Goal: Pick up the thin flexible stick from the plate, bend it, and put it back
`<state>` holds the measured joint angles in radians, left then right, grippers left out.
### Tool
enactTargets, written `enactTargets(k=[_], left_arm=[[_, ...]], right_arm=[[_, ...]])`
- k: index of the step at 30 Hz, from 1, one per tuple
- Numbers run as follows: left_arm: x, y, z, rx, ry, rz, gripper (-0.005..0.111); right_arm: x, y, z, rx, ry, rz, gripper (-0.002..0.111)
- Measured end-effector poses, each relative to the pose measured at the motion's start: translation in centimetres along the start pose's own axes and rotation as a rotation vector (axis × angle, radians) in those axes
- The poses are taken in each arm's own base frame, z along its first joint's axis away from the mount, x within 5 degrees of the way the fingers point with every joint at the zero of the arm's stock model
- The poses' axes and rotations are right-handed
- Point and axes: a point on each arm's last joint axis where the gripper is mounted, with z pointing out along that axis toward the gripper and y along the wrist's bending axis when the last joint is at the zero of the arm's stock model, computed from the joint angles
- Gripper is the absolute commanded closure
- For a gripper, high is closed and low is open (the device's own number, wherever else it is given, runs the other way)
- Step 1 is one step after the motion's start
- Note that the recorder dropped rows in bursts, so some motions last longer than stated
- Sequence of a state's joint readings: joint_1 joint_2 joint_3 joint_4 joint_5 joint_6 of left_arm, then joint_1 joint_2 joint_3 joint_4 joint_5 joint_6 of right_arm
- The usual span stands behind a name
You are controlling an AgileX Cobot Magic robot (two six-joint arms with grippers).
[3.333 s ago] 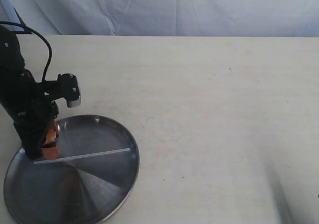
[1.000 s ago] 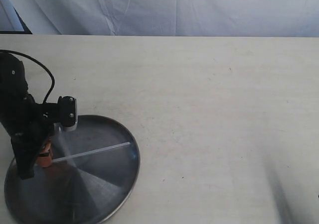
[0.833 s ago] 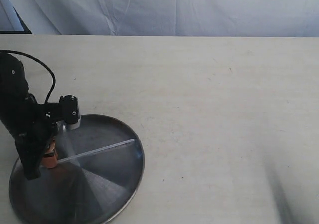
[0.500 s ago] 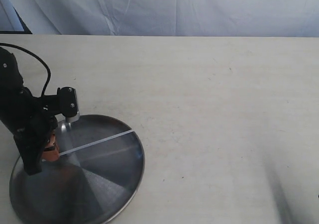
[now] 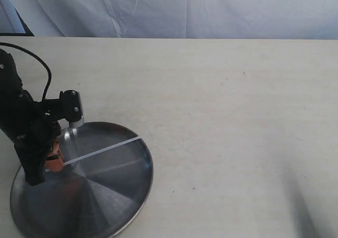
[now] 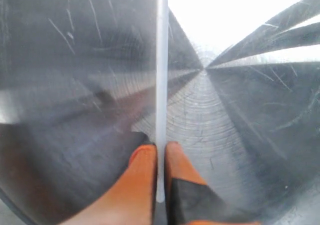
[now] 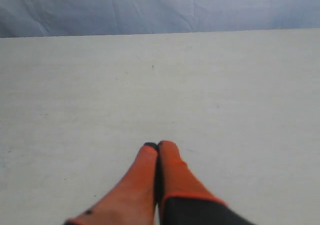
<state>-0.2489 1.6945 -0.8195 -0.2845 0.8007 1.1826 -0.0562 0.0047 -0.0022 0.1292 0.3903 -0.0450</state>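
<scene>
In the lower left of the exterior view sits the round shiny stainless-steel plate (image 5: 113, 206), which has slid slightly rightward compared with three seconds back. Over its left part, the left arm's orange-tipped pincer (image 5: 53, 161) is pinched tight on one end of the thin translucent whitish stick (image 5: 103, 150). The left wrist view confirms the grip: the stick (image 6: 161, 75) runs straight out of the clamped pincer (image 6: 160, 152) across the plate (image 6: 240, 125). Earlier the stick lay flat on the metal. Now it slants up toward the rim with a faint reflection beneath it, so it looks lifted clear. Picking up seems done, and bending comes next, likely with help from the other arm. The right arm's orange pincer (image 7: 158, 147) is closed on nothing above the bare cream table (image 7: 150, 75). Farthest off, along the top of the frame, hangs a pale blue cloth backdrop (image 5: 185, 10).
</scene>
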Motion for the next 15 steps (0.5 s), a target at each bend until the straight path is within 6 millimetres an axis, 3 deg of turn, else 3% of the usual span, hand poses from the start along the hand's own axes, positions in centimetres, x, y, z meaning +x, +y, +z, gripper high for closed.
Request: enactTargets(k=[6, 8, 11, 15], left_arm=[[-0.1, -0.1, 0.0, 0.012, -0.013, -0.013, 0.107], [-0.1, -0.1, 0.0, 0.013, -0.016, -0.016, 0.107], [-0.3, -0.2, 0.0, 0.022, -0.033, -0.034, 0.107], [-0.5, -0.3, 0.0, 0.03, -0.053, -0.055, 0.107]], right_arm=[[-1.2, -0.2, -0.1, 0.03, -0.131, -0.079, 0.108], [-2.5, -0.1, -0.3, -0.003, -0.278, 0.088, 0.108], [-4.4, -0.6, -1.2, -0.071, -0.516, 0.537, 0.108], [-4.8, -1.3, -1.5, -0.141, -0.591, 0.975, 0.108]])
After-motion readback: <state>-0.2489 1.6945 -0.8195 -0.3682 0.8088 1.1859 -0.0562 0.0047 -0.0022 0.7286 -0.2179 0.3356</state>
